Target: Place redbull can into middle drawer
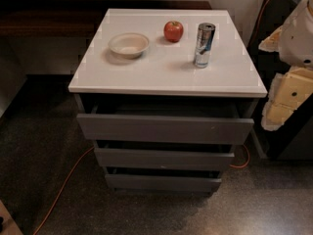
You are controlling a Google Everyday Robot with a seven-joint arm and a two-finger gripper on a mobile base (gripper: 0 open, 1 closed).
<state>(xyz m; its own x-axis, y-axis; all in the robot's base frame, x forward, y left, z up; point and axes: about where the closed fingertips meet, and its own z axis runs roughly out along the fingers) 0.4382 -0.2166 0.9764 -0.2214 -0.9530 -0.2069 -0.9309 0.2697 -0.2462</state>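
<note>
The redbull can (204, 45) stands upright on the right side of the white cabinet top (161, 75), slim and silver with blue patches. The middle drawer (164, 158) is the second of three dark grey fronts below the top. A dark gap shows above it and its inside is hidden. My gripper (288, 94) is at the right edge of the view with the white and beige arm parts. It is to the right of the cabinet, well apart from the can, with nothing seen in it.
A red apple (173, 31) stands left of the can and a white bowl (128, 45) further left. The top drawer front (165, 129) juts out furthest; the bottom front (163, 182) is lowest. An orange cable (63, 185) runs over the dark floor.
</note>
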